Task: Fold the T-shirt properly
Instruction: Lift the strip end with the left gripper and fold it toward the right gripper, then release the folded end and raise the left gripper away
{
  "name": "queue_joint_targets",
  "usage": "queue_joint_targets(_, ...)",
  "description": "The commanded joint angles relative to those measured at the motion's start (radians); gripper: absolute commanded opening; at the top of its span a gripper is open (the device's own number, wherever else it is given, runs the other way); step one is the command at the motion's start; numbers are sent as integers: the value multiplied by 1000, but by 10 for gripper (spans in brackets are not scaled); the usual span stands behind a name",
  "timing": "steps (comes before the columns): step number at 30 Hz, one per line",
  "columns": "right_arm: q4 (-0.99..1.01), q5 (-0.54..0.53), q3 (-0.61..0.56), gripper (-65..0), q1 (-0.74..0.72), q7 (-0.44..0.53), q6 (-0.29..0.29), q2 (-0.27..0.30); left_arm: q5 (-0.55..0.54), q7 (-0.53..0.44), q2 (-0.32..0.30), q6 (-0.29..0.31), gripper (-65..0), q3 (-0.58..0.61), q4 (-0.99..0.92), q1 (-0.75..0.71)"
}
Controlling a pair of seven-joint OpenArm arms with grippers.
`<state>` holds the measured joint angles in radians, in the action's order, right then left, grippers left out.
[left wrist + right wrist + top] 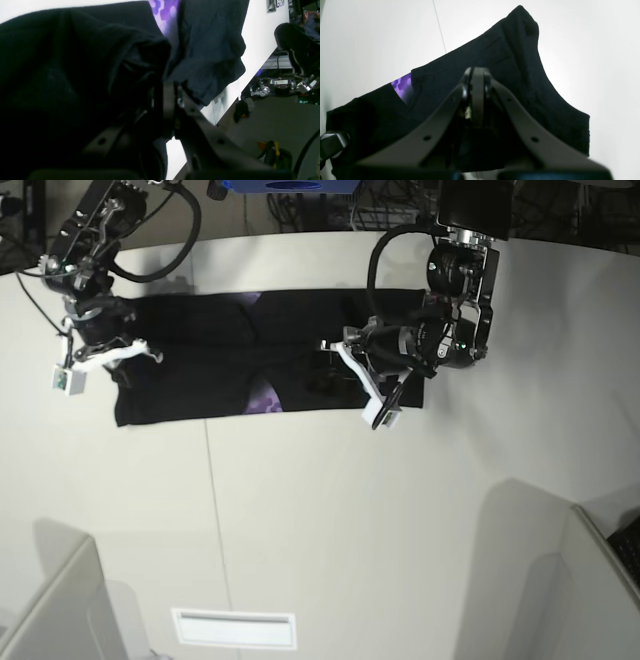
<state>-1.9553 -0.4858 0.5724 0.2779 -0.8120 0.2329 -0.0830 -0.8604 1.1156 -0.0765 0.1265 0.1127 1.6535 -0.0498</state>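
The black T-shirt [200,350] lies stretched across the far part of the white table [320,520], with a patch of purple print [265,395] showing near its middle. My left gripper [345,355] is at the shirt's right part. In the left wrist view the gripper [170,100] is shut on bunched black cloth [212,50], beside the purple print [163,15]. My right gripper [125,352] is at the shirt's left end. In the right wrist view the gripper [475,75] is shut above the shirt. The purple print [402,83] peeks out at the left.
A thin seam [210,510] runs down the table. A white label [235,628] lies near the front edge. Grey panels [50,610] stand at the front corners. The table's edge [240,92] and tools on the floor [272,150] show in the left wrist view.
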Motion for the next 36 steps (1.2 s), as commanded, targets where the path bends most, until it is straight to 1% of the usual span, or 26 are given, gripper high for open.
queue_joint_targets(1, -19, -12, 4, -650, -7, 23, 7, 5, -20, -9, 10, 3, -650, 0, 17, 14)
queue_joint_targets(8, -19, -12, 4, -650, -7, 23, 7, 5, -20, -9, 11, 3, -650, 8, 17, 15)
queue_joint_targets(9, -19, -12, 4, -650, -7, 23, 7, 5, -20, -9, 13, 3, -614, 8, 17, 15)
queue_joint_targets(12, -19, -12, 4, -650, -7, 23, 7, 5, -23, -9, 13, 3, -454, 11, 15, 29)
queue_joint_targets(13, -19, -12, 4, -650, -7, 23, 7, 5, -26, -9, 14, 3, -411, 12, 14, 34)
queue_joint_targets(16, -17, -12, 4, -650, -7, 23, 7, 5, -26, -9, 40, 3, -291, 12, 0, 40)
queue_joint_targets(18, -17, -12, 4, -650, -7, 23, 7, 5, -27, -2, 57, 3, -196, 17, -25, 55)
queue_joint_targets(20, -17, -12, 4, -650, -7, 23, 7, 5, -27, -7, 68, 3, -127, 41, -43, 61)
queue_joint_targets(21, -17, -12, 4, -650, -7, 23, 7, 5, -27, -7, 68, 3, -105, 55, -45, 66)
queue_joint_targets(22, -17, -12, 4, -650, -7, 23, 7, 5, -27, -7, 68, 3, -102, 60, -42, 67)
queue_joint_targets(24, -17, -12, 5, -650, -9, 23, 7, 5, -36, -6, 62, 3, -104, 35, -8, 69)
queue_joint_targets(25, -17, -12, 5, -650, -9, 23, 7, 9, -53, -2, 57, 3, -115, -8, 21, 61)
queue_joint_targets(26, -17, -12, 5, -650, -9, 23, 7, 9, -73, -1, 36, 3, -145, -58, 53, 52)
queue_joint_targets(27, -17, -12, 5, -650, -9, 23, 7, 10, -107, -1, -4, 3, -206, -120, 93, 28)
queue_joint_targets(29, -16, -12, 5, -650, -9, 23, 7, 13, -187, -1, -81, 3, -370, -242, 156, -20)
queue_joint_targets(31, -16, -12, 5, -650, -9, 23, 12, 13, -273, -1, -176, 5, -564, -394, 176, -83)
queue_joint_targets(32, -17, -12, 4, -650, -7, 23, 13, 10, -310, -1, -214, 9, -650, -468, 173, -115)
queue_joint_targets(34, -17, -23, 1, -650, -7, 23, 13, 7, -342, -2, -286, 9, -650, -608, 153, -192)
queue_joint_targets(35, -16, -46, 1, -605, -6, 23, 13, 7, -342, -4, -311, 9, -650, -681, 136, -236)
queue_joint_targets(36, -14, -80, 2, -528, -4, 23, 13, 7, -328, -7, -326, 11, -650, -746, 115, -278)
